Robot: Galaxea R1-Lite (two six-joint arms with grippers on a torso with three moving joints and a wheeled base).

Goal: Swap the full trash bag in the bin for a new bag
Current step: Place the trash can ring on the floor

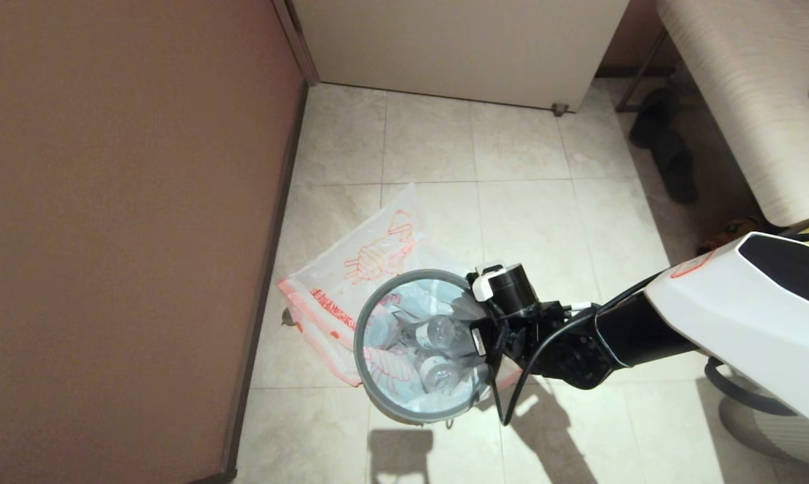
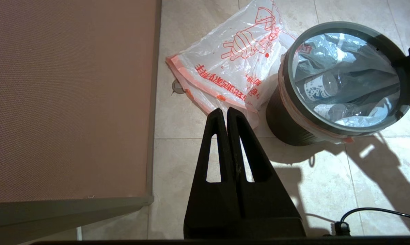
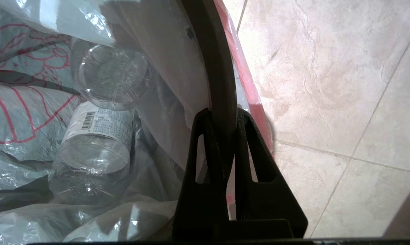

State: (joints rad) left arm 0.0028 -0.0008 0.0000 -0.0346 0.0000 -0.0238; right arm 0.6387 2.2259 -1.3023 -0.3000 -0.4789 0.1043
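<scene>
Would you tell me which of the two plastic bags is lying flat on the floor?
The new bag, printed with a large orange-red hand drawing, lies flat on the tiles behind the bin; the full trash bag lines the bin.

The small round wastebasket [image 2: 286, 126] is dark grey outside, and the separate hoop [image 1: 364, 316] on its rim is a lighter matte grey. Inside the wastebasket, the bulky translucent white plastic bag [image 3: 17, 115] carries orange-red line work and shows a pink-orange hem [image 3: 249, 81] just outside the hoop. Clear plastic bottles [image 3: 92, 149] within it bear white labels with black barcodes. Beside the wastebasket, the thin translucent white plastic bag [image 2: 225, 61] has a pink-orange hem band, an orange-red drawing of hands and orange-red text. Under the wastebasket the floor tiles [image 1: 525, 222] are pale beige, faintly veined. Both grippers [image 2: 226, 114] [image 3: 222, 117] are plain black.
</scene>
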